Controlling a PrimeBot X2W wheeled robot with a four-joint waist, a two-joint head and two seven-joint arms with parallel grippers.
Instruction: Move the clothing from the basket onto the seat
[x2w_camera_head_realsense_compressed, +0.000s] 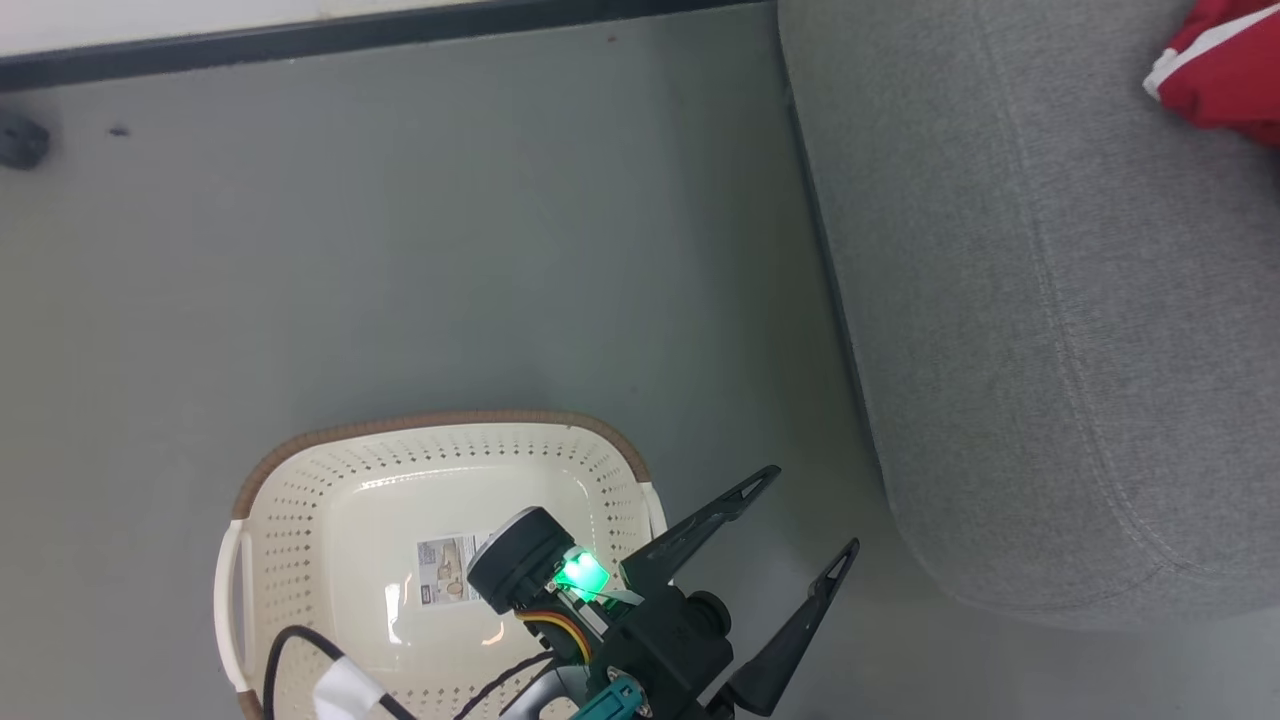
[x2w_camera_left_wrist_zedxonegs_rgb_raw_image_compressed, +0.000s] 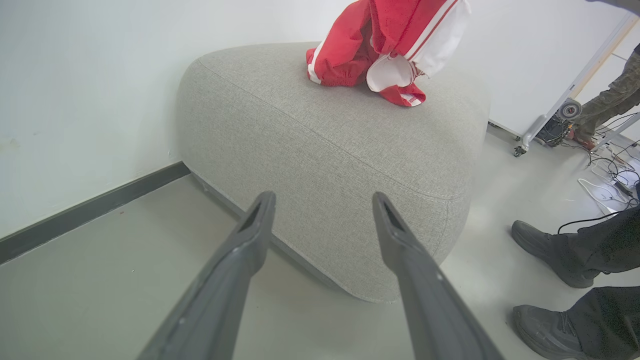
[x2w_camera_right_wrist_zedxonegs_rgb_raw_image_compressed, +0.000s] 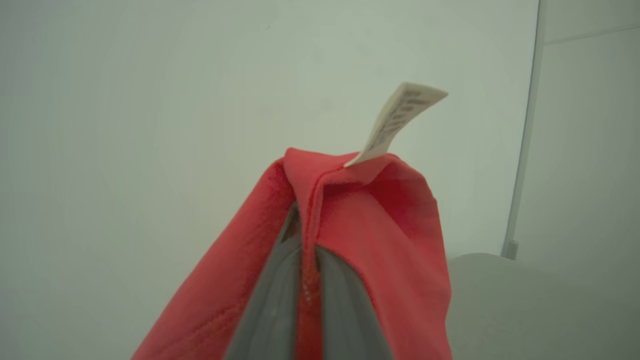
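Left gripper (x2w_camera_head_realsense_compressed: 815, 508): wide open, nothing between its two dark fingers. Wrist over the right part of the basket, fingers reaching past its rim toward the seat, above the strip of floor between the two. Read left to right in the head view. At lower left, basket (x2w_camera_head_realsense_compressed: 450, 420) on the grey floor (x2w_camera_head_realsense_compressed: 450, 250): cream with a brown rim and a white side handle, paper label (x2w_camera_head_realsense_compressed: 447, 568) on its inner floor, partly behind the wrist. Next, open floor, with a dark baseboard (x2w_camera_head_realsense_compressed: 350, 35) along the top edge. Next, seat (x2w_camera_head_realsense_compressed: 1050, 300): grey fabric, rounded corner nearest the fingertips, apart from the basket. At far right, garment (x2w_camera_head_realsense_compressed: 1225, 70): red with white trim, on the seat's top. Checked in the left wrist view: lower folds resting on the seat's top, upper part drawn upward and out of frame. Two dark shoes (x2w_camera_left_wrist_zedxonegs_rgb_raw_image_compressed: 545, 250) of a person on the floor to the right of the seat. Right gripper (x2w_camera_right_wrist_zedxonegs_rgb_raw_image_compressed: 306, 250): clamped tight on a fold of the red fabric, white tag (x2w_camera_right_wrist_zedxonegs_rgb_raw_image_compressed: 400, 120) sticking up past the fingertips.
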